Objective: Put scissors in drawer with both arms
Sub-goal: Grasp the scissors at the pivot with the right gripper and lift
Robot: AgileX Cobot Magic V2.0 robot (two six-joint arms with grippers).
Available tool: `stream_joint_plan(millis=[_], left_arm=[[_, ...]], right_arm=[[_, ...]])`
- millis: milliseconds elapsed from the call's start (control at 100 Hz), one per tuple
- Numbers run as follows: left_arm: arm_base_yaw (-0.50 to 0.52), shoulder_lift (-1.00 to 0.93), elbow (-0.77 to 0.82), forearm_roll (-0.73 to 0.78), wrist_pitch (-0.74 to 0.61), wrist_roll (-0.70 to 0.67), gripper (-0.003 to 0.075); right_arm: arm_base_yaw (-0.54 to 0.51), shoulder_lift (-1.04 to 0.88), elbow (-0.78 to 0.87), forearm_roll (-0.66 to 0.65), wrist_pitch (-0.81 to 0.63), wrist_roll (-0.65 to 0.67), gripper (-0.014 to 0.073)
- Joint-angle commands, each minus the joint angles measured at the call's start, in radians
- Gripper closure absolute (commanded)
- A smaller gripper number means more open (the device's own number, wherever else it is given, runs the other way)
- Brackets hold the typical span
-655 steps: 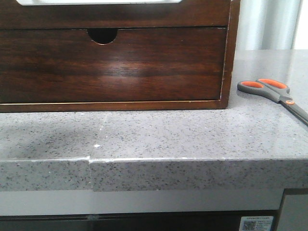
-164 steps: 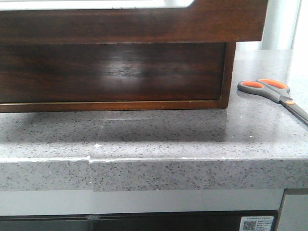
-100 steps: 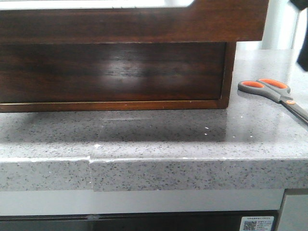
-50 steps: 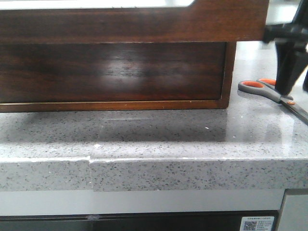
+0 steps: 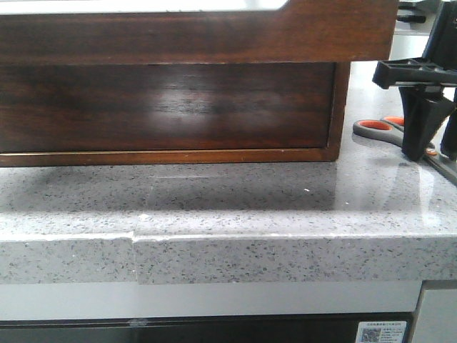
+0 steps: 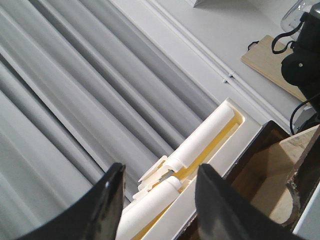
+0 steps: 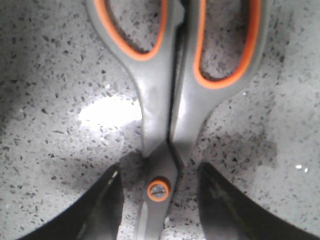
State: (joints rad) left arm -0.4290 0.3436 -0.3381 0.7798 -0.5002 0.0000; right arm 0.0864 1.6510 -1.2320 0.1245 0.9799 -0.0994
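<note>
A: Scissors point(image 7: 167, 100) flat on the speckled grey stone surface point(image 5: 235, 196), to the right of the dark wood frame point(image 5: 341, 107). Grey handles, orange-lined finger loops, orange ring round the pivot screw, blades shut together.

B: And the right pincer point(image 7: 159, 200) is down over them. In the right wrist view its two black fingers point(image 7: 102, 210) stand either side of the pivot, parted wide, a gap of surface showing on each side. I can't see either finger touching the scissors.

A: From the front that pincer point(image 5: 428, 146) leaves the pivot showing between its fingers; only part of the orange loops peeks out to its left.

B: The drawer point(image 5: 214, 32) juts forward, glossy dark brown, casting a shadow on the polished stone.

A: Left pincer point(image 6: 157, 200) is parted wide too, gripping nothing, with grey pleated curtains point(image 6: 75, 90) behind it and white paper rolls point(image 6: 200, 140) in a pale tray point(image 6: 235, 142).
</note>
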Motion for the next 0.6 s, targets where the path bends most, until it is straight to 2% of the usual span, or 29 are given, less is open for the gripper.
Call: stream_joint_plan(millis=[0,120,240,360,450,590], left_arm=[[-0.006,0.006,-0.031,-0.042,-0.038,-0.018,0.0407],[-0.006,0.006,-0.031,-0.042,-0.038,-0.018,0.0406],[-0.006,0.006,-0.031,-0.042,-0.038,-0.018,0.0406],[-0.006,0.006,-0.031,-0.042,-0.036,-0.018,0.0407],[-0.006,0.006,-0.031,-0.042,-0.036,-0.018,0.0407],[-0.006,0.006,-0.031,-0.042,-0.036,-0.018,0.0407]], right_arm=[[0.002,-0.018,-0.021,0.015,-0.021,-0.009,0.0278],[0.002,-0.018,-0.021,0.015,-0.021,-0.009,0.0326],[0.002,-0.018,-0.021,0.016,-0.006,-0.009,0.0489],[0.002,-0.018,-0.021,0.016,0.003,-0.009,0.0599],[0.002,-0.018,-0.021,0.016,0.003,-0.009,0.0636],[0.002,-0.023,-0.021,0.016,0.005,-0.009,0.0644]])
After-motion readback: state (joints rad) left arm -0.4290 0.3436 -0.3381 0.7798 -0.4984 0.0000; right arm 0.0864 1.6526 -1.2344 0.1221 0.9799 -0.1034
